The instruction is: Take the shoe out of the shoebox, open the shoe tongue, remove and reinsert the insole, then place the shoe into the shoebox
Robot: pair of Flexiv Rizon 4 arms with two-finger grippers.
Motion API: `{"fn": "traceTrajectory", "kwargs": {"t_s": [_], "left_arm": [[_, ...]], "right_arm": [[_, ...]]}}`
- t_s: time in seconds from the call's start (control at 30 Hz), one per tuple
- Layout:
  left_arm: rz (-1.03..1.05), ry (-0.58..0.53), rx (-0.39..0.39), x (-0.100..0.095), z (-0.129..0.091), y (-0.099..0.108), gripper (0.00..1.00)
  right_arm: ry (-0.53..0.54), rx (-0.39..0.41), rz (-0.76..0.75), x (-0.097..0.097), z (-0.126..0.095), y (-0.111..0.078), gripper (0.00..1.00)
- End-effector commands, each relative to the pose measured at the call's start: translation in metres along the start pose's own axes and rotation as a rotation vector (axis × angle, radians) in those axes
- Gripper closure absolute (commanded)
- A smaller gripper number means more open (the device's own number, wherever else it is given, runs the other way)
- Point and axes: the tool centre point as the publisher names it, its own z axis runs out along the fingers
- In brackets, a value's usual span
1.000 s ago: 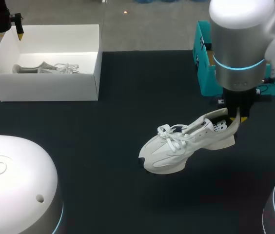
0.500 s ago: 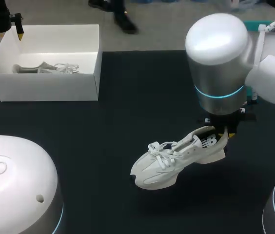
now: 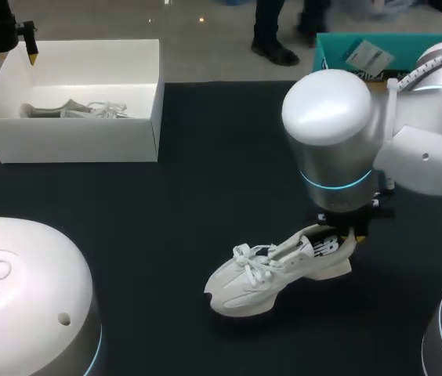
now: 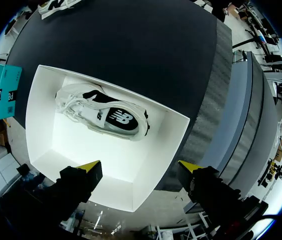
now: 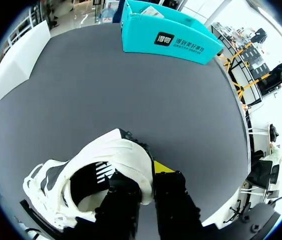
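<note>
The table (image 3: 205, 157) is covered with a dark, matt, finely textured mat. At its far left, the shoebox (image 3: 72, 141) looks like plain white card, smooth and matt. The shoe (image 3: 284, 270) at near right has a smooth off-white upper, seemingly synthetic, and woven cloth laces (image 3: 254, 257). The right arm (image 3: 331, 117) has a glossy white shell above a satin, silver, metal-looking sleeve. The left gripper (image 4: 140, 170) has matt black fingers (image 4: 76, 185) with yellow tips. The teal box (image 5: 166, 35) at far right looks like smooth card.
</note>
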Motion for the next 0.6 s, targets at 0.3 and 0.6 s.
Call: {"fn": "traceTrajectory", "kwargs": {"t_s": [0.3, 0.6], "left_arm": [[-0.001, 0.002, -0.004, 0.0, -0.001, -0.001, 0.0], [-0.001, 0.002, -0.004, 0.0, -0.001, -0.001, 0.0]], "right_arm": [[-0.007, 0.038, -0.03, 0.011, 0.03, -0.001, 1.0], [-0.013, 0.054, -0.027, 0.014, 0.046, -0.001, 1.0]]}}
